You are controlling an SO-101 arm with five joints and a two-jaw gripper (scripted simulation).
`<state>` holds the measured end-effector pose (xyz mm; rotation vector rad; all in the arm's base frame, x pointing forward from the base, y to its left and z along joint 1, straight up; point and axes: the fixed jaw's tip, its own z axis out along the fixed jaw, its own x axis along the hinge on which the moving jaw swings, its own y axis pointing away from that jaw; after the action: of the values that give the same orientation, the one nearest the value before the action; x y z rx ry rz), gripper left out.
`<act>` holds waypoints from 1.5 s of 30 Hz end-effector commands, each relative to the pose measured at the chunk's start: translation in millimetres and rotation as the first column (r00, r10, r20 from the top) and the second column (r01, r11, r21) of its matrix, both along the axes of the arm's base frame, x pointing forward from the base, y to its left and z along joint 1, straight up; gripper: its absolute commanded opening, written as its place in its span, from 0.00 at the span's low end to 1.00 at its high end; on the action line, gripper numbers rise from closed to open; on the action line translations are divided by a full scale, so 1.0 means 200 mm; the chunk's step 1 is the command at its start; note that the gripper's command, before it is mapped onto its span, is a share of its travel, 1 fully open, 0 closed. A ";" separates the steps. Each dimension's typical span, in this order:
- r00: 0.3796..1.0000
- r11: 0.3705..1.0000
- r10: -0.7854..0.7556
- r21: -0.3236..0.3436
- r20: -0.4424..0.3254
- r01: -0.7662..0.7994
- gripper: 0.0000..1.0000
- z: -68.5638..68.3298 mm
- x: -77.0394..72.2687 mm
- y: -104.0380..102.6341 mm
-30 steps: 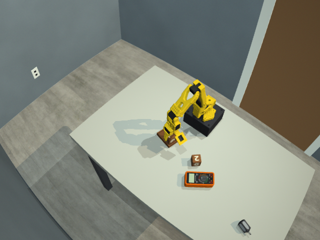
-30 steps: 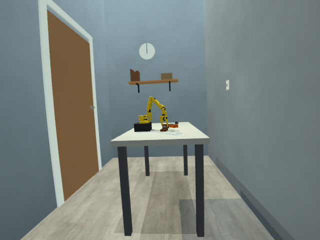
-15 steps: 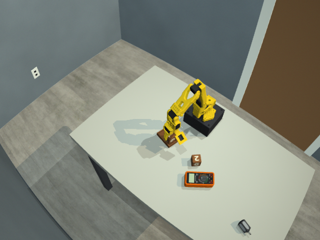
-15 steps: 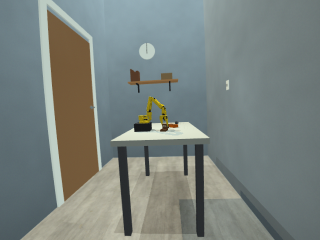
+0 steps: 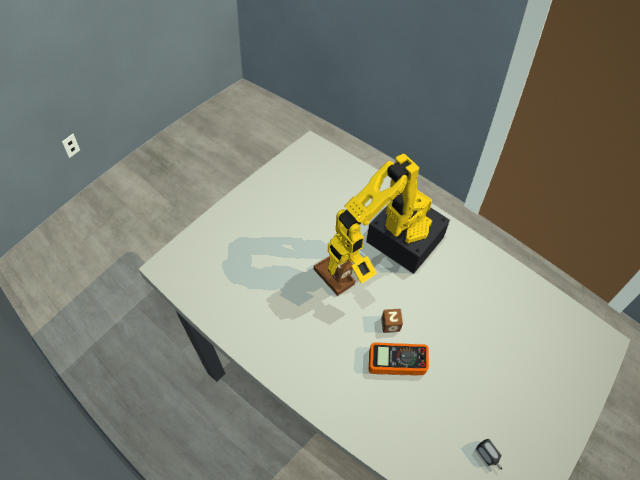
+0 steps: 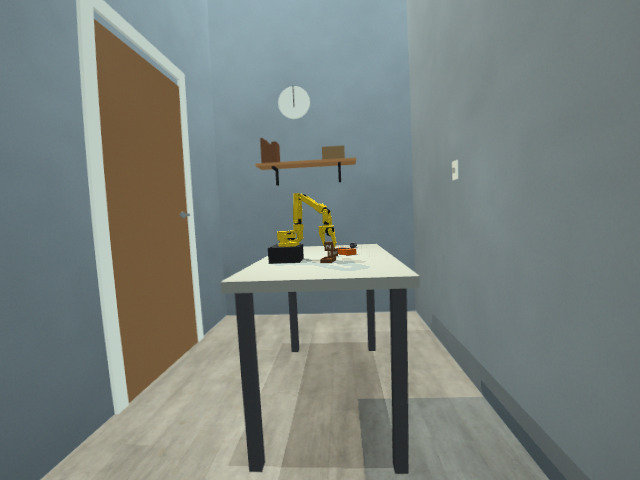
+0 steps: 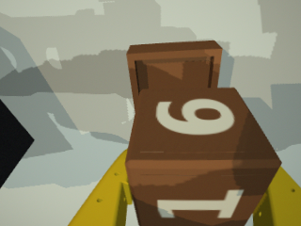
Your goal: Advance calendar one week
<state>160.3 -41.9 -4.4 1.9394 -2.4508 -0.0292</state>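
Claw: the claw (image 7: 198, 207) pinches a brown cube (image 7: 202, 155), lower centre of the wrist view; faces with 9 or 6 and 1 show.
Tray: the wooden tray (image 7: 175, 63) lies just beyond the cube, upper centre, apparently unoccupied.
Second cube: the other cube (image 5: 391, 320), 2 on top, sits on the desk (image 5: 496, 330) right of centre in the top view.
Risk: lowered off-centre, the held cube could catch the tray wall and settle tilted, or show the wrong digit.
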 end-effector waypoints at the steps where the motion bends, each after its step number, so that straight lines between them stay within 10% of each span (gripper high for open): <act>1: 1.000 1.000 -0.015 0.000 0.004 0.015 0.00 0.03 -0.02 0.00; 45: 0.931 0.932 0.362 -0.007 0.033 -0.362 0.00 -0.04 0.16 0.32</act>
<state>184.3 17.2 -15.1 2.3322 -2.0754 -0.0245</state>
